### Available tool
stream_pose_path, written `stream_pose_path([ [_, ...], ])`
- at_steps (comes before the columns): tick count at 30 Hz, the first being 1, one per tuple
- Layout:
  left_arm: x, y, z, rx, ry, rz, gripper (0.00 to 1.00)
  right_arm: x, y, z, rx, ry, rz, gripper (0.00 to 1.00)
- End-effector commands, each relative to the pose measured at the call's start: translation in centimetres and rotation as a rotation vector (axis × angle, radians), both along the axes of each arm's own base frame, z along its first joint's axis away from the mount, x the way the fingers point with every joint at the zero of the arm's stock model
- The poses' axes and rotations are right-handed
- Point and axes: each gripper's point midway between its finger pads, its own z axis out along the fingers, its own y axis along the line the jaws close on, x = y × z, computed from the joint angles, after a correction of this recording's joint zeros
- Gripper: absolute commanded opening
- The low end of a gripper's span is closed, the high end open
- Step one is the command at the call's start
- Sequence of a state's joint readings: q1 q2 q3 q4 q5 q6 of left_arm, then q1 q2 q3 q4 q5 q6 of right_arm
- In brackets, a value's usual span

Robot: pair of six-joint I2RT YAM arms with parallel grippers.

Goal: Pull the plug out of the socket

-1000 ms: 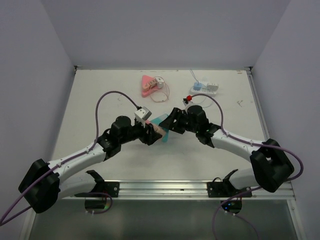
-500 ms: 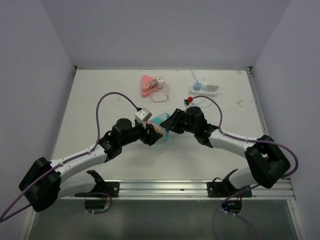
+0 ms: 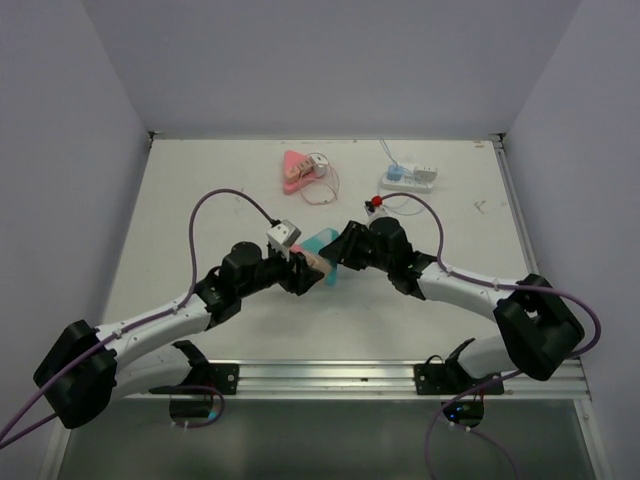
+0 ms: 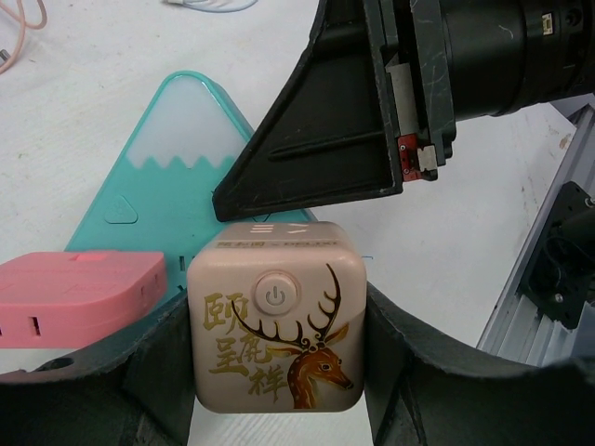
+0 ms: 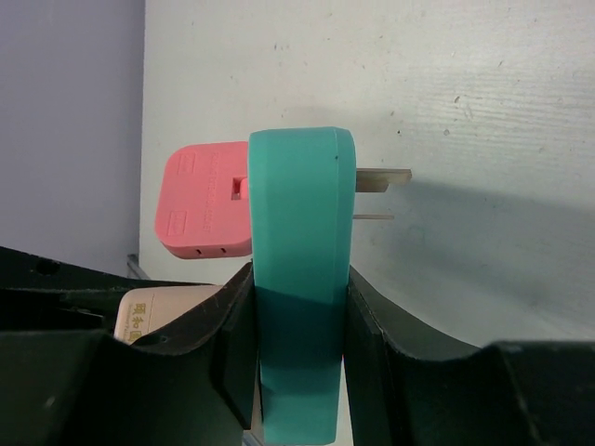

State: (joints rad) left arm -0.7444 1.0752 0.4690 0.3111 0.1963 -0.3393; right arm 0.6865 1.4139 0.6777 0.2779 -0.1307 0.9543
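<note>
Two triangular plastic sockets are counted: one teal socket, one pink socket. One beige deer-printed cube plug and one white power strip are seen.

Bright, even light, soft shadows, sharp focus.

Your left gripper clamps beige cube plug, finger each side, deer print and power button facing you. Beyond claw: teal triangular socket, base at cube. Left of claw: pink block beside cube. Right gripper enters from beyond-right, fingers clamping the teal socket.
</note>
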Motion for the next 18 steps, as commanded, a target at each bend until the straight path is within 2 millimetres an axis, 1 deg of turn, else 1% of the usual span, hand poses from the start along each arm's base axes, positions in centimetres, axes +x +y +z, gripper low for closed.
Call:
stream_pose_path([
  [1,0.9,-0.6,7.0,-0.164,-0.158,0.022,0.0,0.7,-4.0,-2.9,-0.213,-0.047,-0.08,0.0],
  [5,0.8,-0.6,7.7,-0.138,-0.127,0.019,0.0,1.2,-6.5,-3.6,-0.318,-0.075,-0.16,0.0],
  [7,0.7,-0.5,8.7,-0.149,-0.137,0.021,0.0,1.3,-7.3,-3.5,-0.349,-0.094,-0.177,0.0],
  [8,0.6,-0.3,8.6,-0.144,-0.13,0.024,0.0,1.5,-7.8,-3.5,-0.363,-0.1,-0.197,0.0],
  [10,0.7,0.0,9.1,-0.143,-0.137,0.036,0.0,1.6,-8.6,-3.4,-0.376,-0.11,-0.216,0.0],
  [11,0.6,0.1,8.9,-0.131,-0.129,0.038,0.0,1.7,-9.0,-3.4,-0.386,-0.111,-0.229,0.0],
  [12,0.7,0.2,9.4,-0.13,-0.134,0.044,0.0,1.9,-9.5,-3.4,-0.398,-0.117,-0.241,0.0],
  [14,0.5,0.4,9.2,-0.116,-0.123,0.048,0.0,2.0,-9.9,-3.4,-0.412,-0.122,-0.247,0.0],
  [16,0.6,0.6,9.8,-0.109,-0.129,0.054,0.0,2.3,-10.4,-3.3,-0.435,-0.133,-0.261,0.0],
  [17,0.5,0.8,9.4,-0.087,-0.115,0.057,0.0,2.3,-10.6,-3.3,-0.447,-0.135,-0.26,0.0],
  [18,0.6,0.8,10.1,-0.088,-0.123,0.061,0.0,2.3,-10.8,-3.3,-0.461,-0.142,-0.259,0.0],
])
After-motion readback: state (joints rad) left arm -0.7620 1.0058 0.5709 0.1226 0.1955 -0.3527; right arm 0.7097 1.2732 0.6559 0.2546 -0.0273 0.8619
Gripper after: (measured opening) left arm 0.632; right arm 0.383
